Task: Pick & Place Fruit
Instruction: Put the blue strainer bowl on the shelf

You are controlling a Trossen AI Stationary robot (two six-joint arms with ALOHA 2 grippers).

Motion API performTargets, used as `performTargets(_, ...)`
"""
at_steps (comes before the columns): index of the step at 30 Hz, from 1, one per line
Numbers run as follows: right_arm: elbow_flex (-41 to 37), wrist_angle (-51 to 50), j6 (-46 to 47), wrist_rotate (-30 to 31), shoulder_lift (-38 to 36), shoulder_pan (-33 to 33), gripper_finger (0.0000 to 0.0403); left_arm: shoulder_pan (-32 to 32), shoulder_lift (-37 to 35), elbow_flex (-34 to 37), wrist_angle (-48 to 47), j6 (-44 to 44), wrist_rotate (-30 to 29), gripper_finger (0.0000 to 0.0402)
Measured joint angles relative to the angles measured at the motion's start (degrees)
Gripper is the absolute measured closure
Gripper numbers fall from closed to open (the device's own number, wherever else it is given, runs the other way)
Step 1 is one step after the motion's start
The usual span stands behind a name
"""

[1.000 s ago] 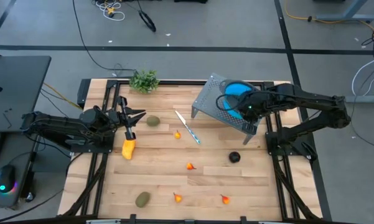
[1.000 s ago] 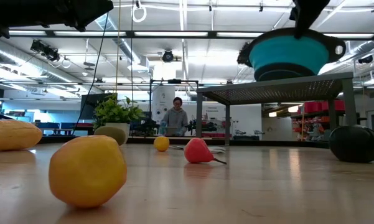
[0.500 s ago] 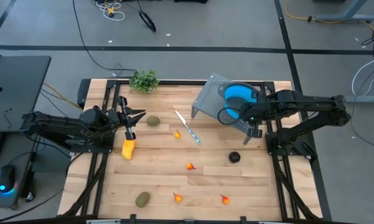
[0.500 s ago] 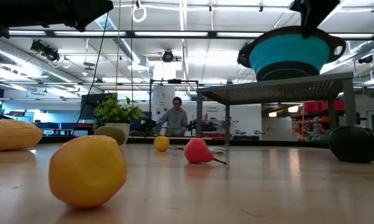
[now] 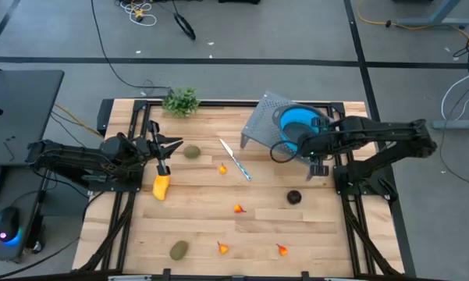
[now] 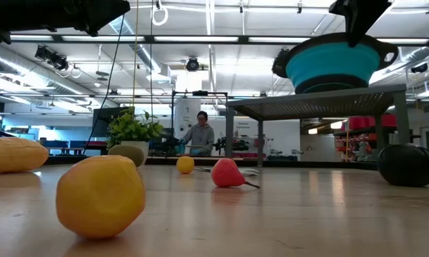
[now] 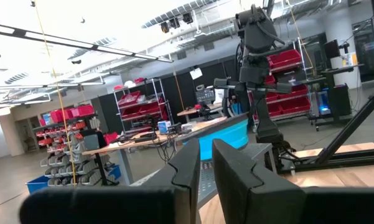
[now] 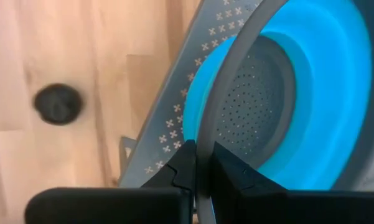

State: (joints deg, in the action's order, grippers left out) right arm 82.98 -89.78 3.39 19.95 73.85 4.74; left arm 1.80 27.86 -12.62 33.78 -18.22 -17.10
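The fruit lie loose on the wooden table: a yellow oblong one, olive-brown ovals, a dark round one and several tiny orange-red ones, such as. My left gripper hovers slightly open and empty at the left, above the yellow fruit. My right gripper is shut on a blue colander over a grey perforated rack at the far right. My right gripper pinches the colander's thin grey rim between its two fingers, coming steeply from above. The rim runs on between the fingers. The colander hangs below the gripper, its bowl down, right at the rack's top; whether it touches the rack I cannot tell.
A white-bladed knife with a blue handle lies mid-table. A leafy green sprig stands at the far edge. Dark frame rails run along both table sides. A person stands in the room beyond.
My right gripper has moved a little toward the table's near edge and rolled, taking the colander with it. The colander has shifted the same way over the rack, and its rim has risen slightly in the low view.
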Motion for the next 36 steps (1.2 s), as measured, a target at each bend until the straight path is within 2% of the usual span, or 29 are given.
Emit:
performTargets(5,0.0,-0.5,-3.1,4.6,1.5,1.2,0.0373,0.0,0.0,0.0,0.0,0.0,0.0,0.0349)
performTargets(8,0.0,-0.3,-4.7,5.2,2.0,2.1,0.0373,0.0,0.0,0.0,0.0,-0.5,-0.1,0.0349)
performTargets(22,2.4,-0.3,-0.5,8.3,2.3,6.2,0.0374,0.0,0.0,0.0,0.0,-0.1,0.0,0.0349)
performTargets(30,2.4,-0.2,1.8,7.8,1.9,5.6,0.0374,0.0,0.0,0.0,0.0,0.0,0.0,0.0349)
performTargets(36,1.6,-0.2,4.6,4.9,-1.4,1.7,0.0374,0.0,0.0,0.0,-0.1,0.4,0.0,0.0349)
